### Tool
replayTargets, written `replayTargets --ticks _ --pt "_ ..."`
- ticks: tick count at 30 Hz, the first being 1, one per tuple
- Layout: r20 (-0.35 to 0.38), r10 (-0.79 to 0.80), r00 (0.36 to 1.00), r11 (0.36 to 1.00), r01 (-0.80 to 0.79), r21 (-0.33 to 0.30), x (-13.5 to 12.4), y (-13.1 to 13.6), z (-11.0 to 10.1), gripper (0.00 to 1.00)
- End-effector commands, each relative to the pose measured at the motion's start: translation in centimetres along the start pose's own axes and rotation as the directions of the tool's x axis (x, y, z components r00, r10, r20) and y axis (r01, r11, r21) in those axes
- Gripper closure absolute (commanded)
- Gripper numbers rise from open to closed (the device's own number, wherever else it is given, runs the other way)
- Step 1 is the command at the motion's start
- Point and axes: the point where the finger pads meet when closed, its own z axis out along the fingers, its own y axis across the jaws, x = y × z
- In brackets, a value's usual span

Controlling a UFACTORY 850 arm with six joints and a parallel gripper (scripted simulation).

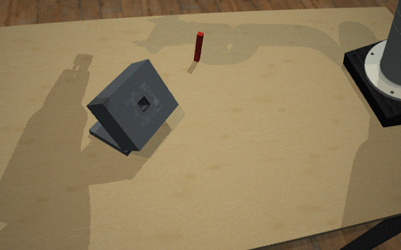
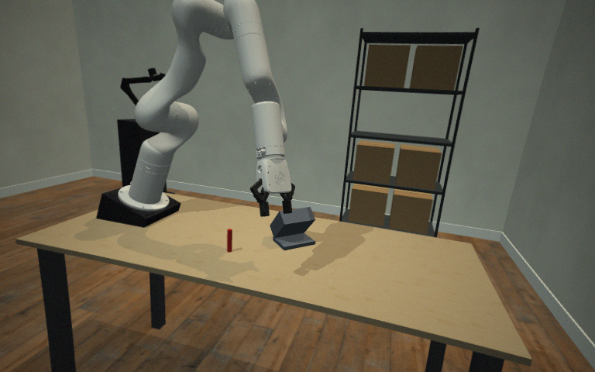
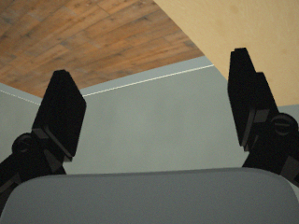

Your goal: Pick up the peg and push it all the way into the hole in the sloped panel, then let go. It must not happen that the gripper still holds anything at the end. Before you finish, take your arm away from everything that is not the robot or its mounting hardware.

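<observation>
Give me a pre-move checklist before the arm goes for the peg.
1. Pincer open and holding nothing: ok.
2. Red peg standing upright on the table, apart from the panel: ok.
3. Pincer lined up over the peg: not ok; it hangs over the table, near the sloped panel.
4. Hole in the panel unblocked: ok.
5. Hole matches the peg's width: cannot tell.

My top view: high, angled down, close on table (image 1: 277, 157). Exterior: farther back, room-level, facing shelf rack (image 2: 456, 136). Both share table. Wrist looks past fingers.
</observation>
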Motion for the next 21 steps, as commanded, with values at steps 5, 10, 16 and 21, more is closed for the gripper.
replayTargets --ticks 5,10,16,21 --pt "0.002 0.000 1.000 1.000 0.000 0.000 -0.11 0.01 -0.06 0.00" --pt "0.002 0.000 1.000 1.000 0.000 0.000 -0.11 0.01 -0.06 0.00" --pt "0.002 0.000 1.000 1.000 0.000 0.000 -0.11 0.01 -0.06 0.00" --pt "-0.010 0.092 0.996 0.996 -0.092 0.001 0.55 -0.12 0.03 0.00"
